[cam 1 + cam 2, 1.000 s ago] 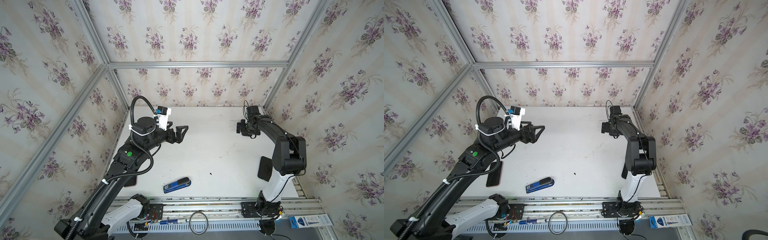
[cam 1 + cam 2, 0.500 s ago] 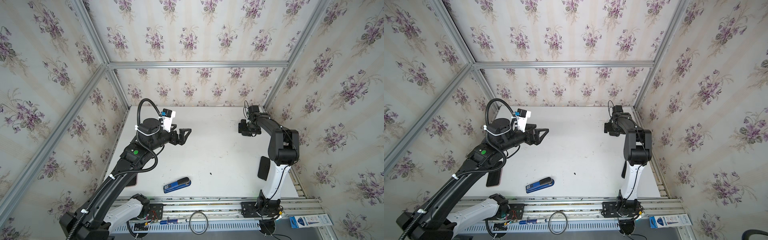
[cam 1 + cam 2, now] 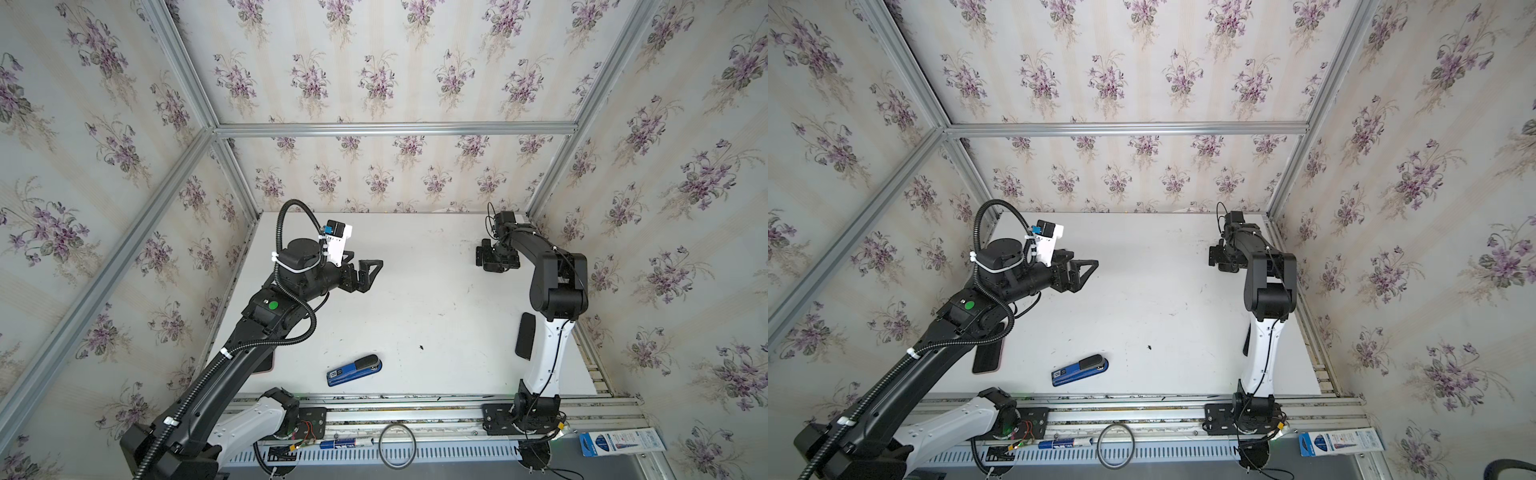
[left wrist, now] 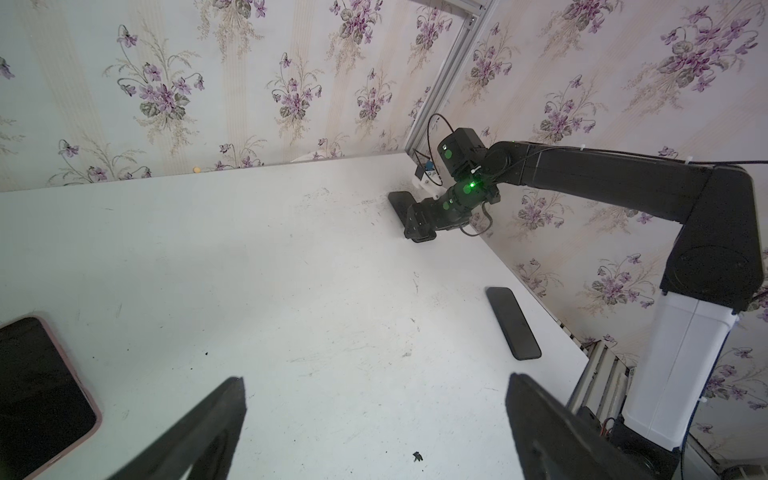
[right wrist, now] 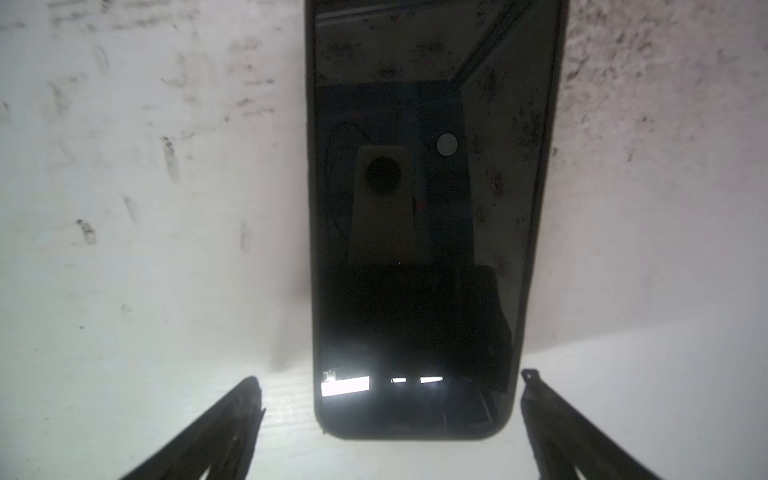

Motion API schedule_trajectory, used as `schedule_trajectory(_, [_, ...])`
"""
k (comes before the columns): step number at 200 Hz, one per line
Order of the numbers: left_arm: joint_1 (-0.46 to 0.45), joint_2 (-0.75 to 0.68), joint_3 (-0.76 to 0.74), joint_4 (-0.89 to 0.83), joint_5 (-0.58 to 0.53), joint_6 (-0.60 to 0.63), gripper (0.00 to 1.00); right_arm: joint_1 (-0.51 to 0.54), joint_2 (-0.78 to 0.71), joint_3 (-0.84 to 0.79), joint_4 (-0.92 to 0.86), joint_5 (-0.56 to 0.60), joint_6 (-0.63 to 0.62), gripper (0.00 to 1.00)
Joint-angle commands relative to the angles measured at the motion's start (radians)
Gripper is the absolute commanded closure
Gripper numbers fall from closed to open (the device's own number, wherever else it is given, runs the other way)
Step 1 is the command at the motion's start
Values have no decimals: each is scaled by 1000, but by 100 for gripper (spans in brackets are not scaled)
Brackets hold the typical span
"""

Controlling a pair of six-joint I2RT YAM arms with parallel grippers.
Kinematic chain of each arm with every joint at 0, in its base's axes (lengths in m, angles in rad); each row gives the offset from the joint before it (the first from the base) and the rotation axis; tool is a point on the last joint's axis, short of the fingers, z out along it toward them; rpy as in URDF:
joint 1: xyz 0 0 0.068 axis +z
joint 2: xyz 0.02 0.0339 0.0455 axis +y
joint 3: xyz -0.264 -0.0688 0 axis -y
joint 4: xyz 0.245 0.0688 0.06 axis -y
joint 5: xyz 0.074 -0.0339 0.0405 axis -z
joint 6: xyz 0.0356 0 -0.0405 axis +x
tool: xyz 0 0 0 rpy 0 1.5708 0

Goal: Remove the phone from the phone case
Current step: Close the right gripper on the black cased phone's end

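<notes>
Top views bright, evenly lit, edges bowed; right wrist view dim, soft, glare on the phone (image 5: 428, 216).

My white table (image 3: 415, 299) bears a pink-cased phone (image 3: 986, 357) at eight o'clock, a blue stapler (image 3: 354, 370) at seven, a black phone (image 3: 525, 336) at four and a far dark phone (image 5: 415, 208) at two.

Left hand (image 3: 371, 275) aloft, jaws wide apart; right hand (image 3: 497, 262) low, jaws likewise wide apart.
</notes>
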Motion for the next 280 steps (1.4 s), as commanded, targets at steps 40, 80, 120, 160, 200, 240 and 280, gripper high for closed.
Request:
schedule_trajectory(40, [16,10,3,35,30,-1,0,-24,59,73,-34,-12,0,1])
schedule_trajectory(80, [29,20,4,35,42,-4,0,-27,96,135,-70,-21,-2,3])
schedule_trajectory(120, [38,26,7,35,56,-11,0,-27,120,186,-110,-29,-2,11])
schedule_trajectory(160, [45,26,7,36,60,-15,0,-27,127,184,-117,-37,-4,17])
schedule_trajectory(200, [48,29,7,35,64,-15,0,-27,134,178,-117,-41,-6,21])
schedule_trajectory(240, [50,33,6,36,66,-15,0,-26,145,198,-129,-32,-1,14])
schedule_trajectory(280, [51,37,7,35,69,-16,0,-26,195,278,-191,-32,4,15])
